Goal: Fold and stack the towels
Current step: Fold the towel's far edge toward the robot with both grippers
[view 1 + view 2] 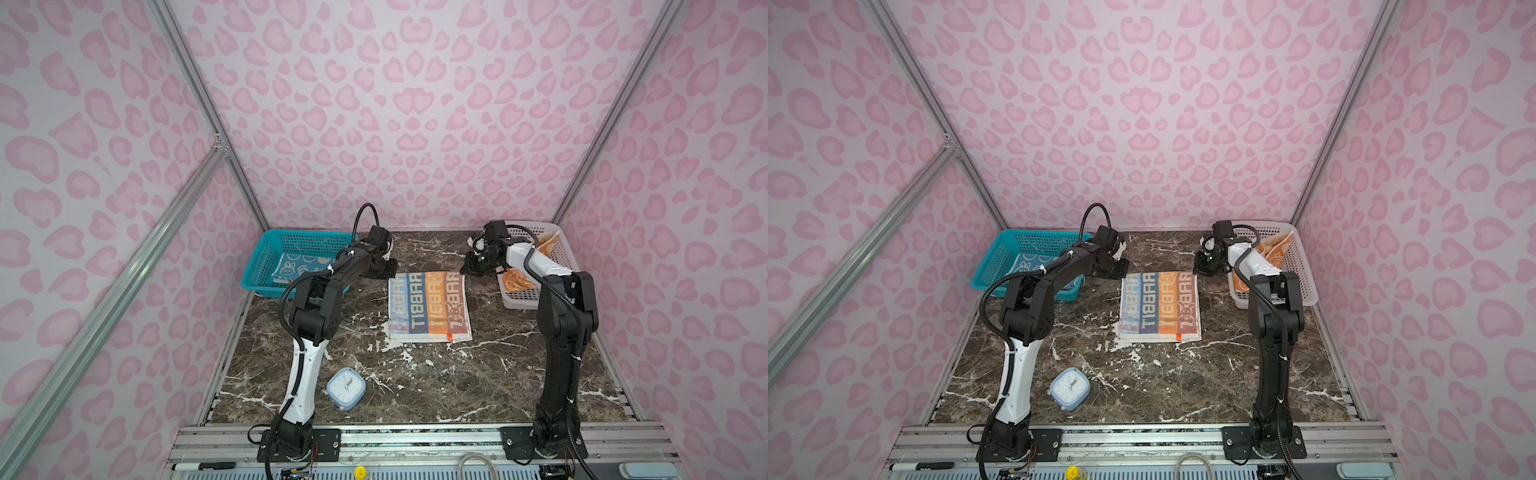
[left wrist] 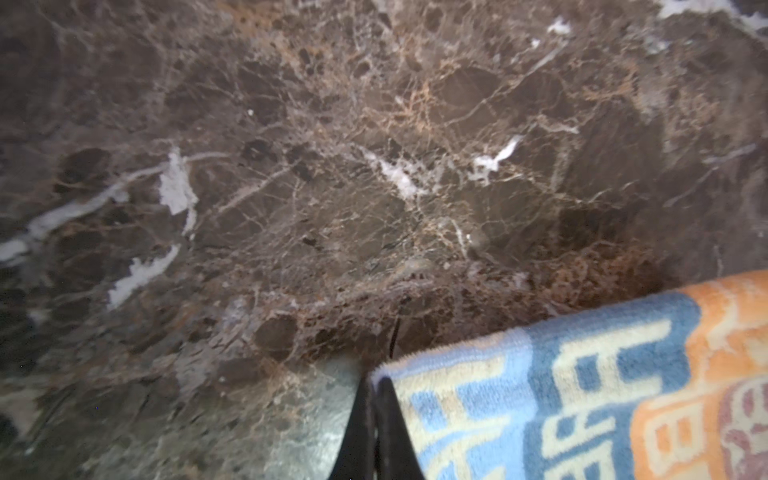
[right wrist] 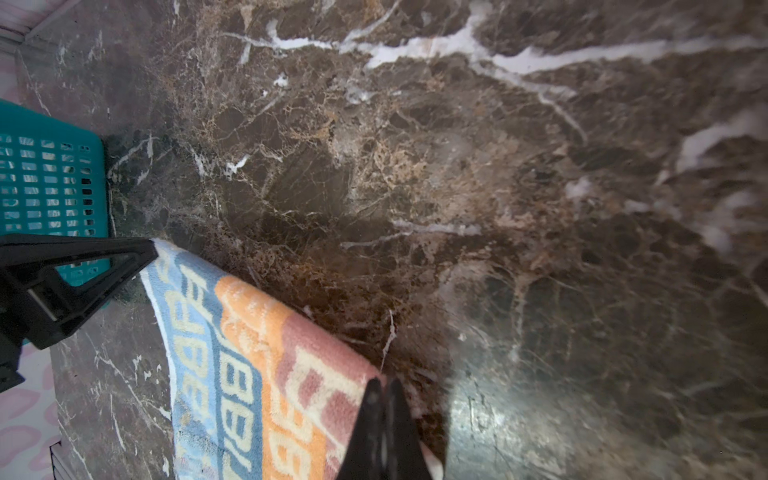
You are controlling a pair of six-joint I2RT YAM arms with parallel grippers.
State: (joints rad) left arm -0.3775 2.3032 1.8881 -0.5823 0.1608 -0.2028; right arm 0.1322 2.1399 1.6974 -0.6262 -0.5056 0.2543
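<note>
We see the left gripper (image 1: 390, 272) and the right gripper (image 1: 468, 268) low over the table (image 1: 415, 386), each at one far corner of the striped towel (image 1: 430, 305). In the left wrist view the left gripper (image 2: 374, 388) has its jaws pressed together on the light-blue corner of the towel (image 2: 582, 395). In the right wrist view the right gripper (image 3: 384, 388) pinches the pink corner the same way, and the left gripper (image 3: 143, 251) shows at the opposite corner of the same edge.

The held edge spans the gap between the two grippers. From there the towel lies flat and runs back toward the arm bases. Its stripes and the "RABBIT" lettering run along that direction, at right angles to the held edge. The outline looks close to square, so we cannot name a long axis with confidence.

Just outside the left gripper stands the teal basket (image 1: 266, 249) with the blue towel (image 1: 305, 264) in it. Just outside the right gripper stands the white basket (image 1: 555, 249) with the orange towel (image 1: 517, 281). A small clock (image 1: 346, 388) sits well behind the left gripper, near its arm's base.
</note>
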